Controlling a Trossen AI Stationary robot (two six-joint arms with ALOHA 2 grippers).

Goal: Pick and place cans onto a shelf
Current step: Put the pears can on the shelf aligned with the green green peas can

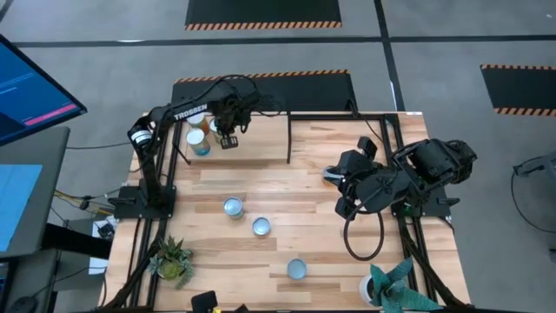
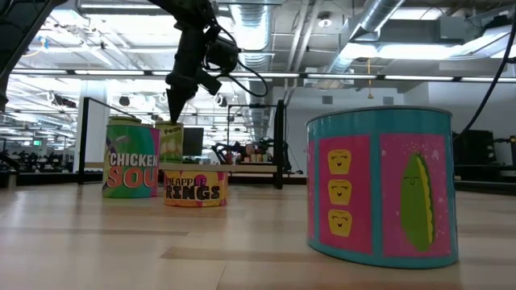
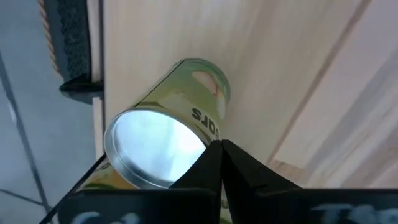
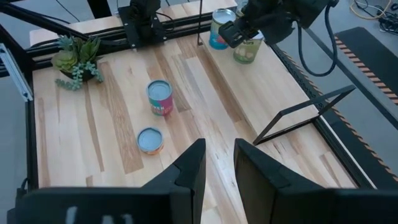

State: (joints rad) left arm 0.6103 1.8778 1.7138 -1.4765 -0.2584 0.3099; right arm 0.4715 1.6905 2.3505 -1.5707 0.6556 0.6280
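A yellow-green pear can (image 3: 186, 106) stands upright on the shelf (image 1: 330, 139) at its far left end, silver top (image 3: 149, 149) up. Beside it stands a taller can (image 2: 129, 157) with a pale blue top (image 1: 198, 141). My left gripper (image 3: 221, 148) is shut and points down over the pear can's top rim; in the low view its tips (image 2: 172, 111) hang just above the can (image 2: 169, 141). My right gripper (image 4: 217, 165) is open, held high over the table's right side (image 1: 337, 178), with nothing between its fingers. My left gripper's shut fingertips (image 3: 211, 155) stand over the rim of the pear can's top, coming from above. I cannot tell whether they touch the can.
Three cans stand on the tabletop's middle and near part (image 1: 233, 207), (image 1: 261, 227), (image 1: 297, 269); a pink and teal corn can (image 2: 379, 185) stands close to the low camera. Potted plants sit at the near left (image 1: 171, 259) and near right (image 1: 395, 287). The shelf's right stretch (image 4: 267, 81) is bare wood.
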